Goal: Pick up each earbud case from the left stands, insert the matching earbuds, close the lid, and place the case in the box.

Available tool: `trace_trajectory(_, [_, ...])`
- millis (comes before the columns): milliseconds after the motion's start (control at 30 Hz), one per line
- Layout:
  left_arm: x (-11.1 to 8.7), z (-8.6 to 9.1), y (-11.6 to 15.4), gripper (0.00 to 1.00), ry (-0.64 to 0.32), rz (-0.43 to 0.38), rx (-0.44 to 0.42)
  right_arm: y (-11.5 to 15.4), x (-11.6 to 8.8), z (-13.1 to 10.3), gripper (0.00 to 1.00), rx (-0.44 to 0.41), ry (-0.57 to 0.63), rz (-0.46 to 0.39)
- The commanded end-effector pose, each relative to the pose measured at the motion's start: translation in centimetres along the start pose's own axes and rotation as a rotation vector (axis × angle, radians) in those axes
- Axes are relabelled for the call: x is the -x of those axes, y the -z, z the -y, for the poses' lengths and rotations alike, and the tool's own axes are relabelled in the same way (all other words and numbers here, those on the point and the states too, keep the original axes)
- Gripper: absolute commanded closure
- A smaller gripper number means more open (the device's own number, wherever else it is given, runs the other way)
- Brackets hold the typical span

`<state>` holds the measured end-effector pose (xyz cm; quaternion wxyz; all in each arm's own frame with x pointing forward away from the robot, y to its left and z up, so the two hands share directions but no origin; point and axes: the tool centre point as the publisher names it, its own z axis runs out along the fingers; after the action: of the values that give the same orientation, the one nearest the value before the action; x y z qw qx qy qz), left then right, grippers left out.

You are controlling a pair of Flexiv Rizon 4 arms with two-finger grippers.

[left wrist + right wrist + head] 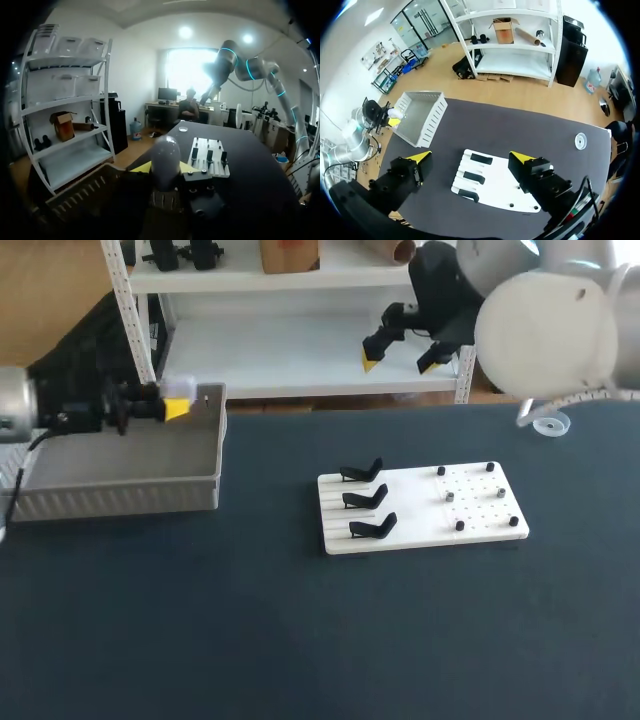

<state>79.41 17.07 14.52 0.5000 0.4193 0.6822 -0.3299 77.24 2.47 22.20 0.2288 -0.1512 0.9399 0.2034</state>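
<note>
Item under inspection: the white earbud case [165, 157]. It sits between the yellow tips of my left gripper [163, 169], which is pinched onto it from two sides. Seen from the head camera, the case [176, 388] and left gripper [174, 406] are over the far side of the grey box [120, 502], close to its back wall. I cannot tell whether the case lid is open or closed. In the left wrist view the ribbed box wall [82, 195] lies to the lower left of the gripper.

The box rests on the left part of the dark table [300, 640]. The white board [420, 525] lies well apart from it, near the table's middle. Three black stands [365, 498] are lined up along the board's left part. Several small dark pieces [460, 526] are scattered over its right part; they are too small to identify.

My right gripper [400, 362] hangs high above the table's far edge with its fingers spread wide and nothing between them. Its own wrist view confirms this: the right gripper [471, 157] looks down on the board [502, 192], with the box [436, 117] and the held case [395, 113] off to one side.

A small clear round piece [550, 425] lies on the table beyond the board, towards the far right corner.
</note>
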Motion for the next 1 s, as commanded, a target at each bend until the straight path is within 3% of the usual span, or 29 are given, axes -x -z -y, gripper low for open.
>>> trace_trajectory(33, [-2.5,-0.9,1.4,1.00,0.007,0.017,0.042,0.2,-0.4,-0.1,0.00,-0.006,-0.002,0.015])
trace_trajectory(233, [-6.3,-3.5,2.3,1.00,0.079,-0.023,0.088,0.2,-0.4,-0.1,0.00,-0.006,-0.002,0.015])
trace_trajectory(500, [-8.9,-4.1,2.1,1.00,0.134,-0.090,0.099,0.2,-0.4,-0.1,0.00,-0.006,-0.002,0.015])
trace_trajectory(533, [-9.5,-4.2,2.1,0.62,0.146,-0.097,0.105,0.2,-0.4,-0.1,0.00,-0.006,-0.002,0.015])
trace_trajectory(567, [-9.8,-4.3,2.1,0.04,0.157,-0.101,0.127,0.2,-0.4,-0.1,0.00,-0.006,-0.002,0.015])
trace_trajectory(600, [-9.9,-4.3,2.1,0.00,0.159,-0.086,0.126,0.2,-0.4,-0.1,0.00,-0.006,-0.002,0.015])
trace_trajectory(833, [-7.4,-3.3,3.3,0.00,0.129,-0.031,0.150,0.2,-0.4,-0.1,0.00,-0.006,-0.002,0.015])
trace_trajectory(1000, [-5.8,-0.8,4.0,0.00,0.153,-0.005,0.166,0.2,-0.4,-0.1,0.00,-0.006,-0.002,0.015])
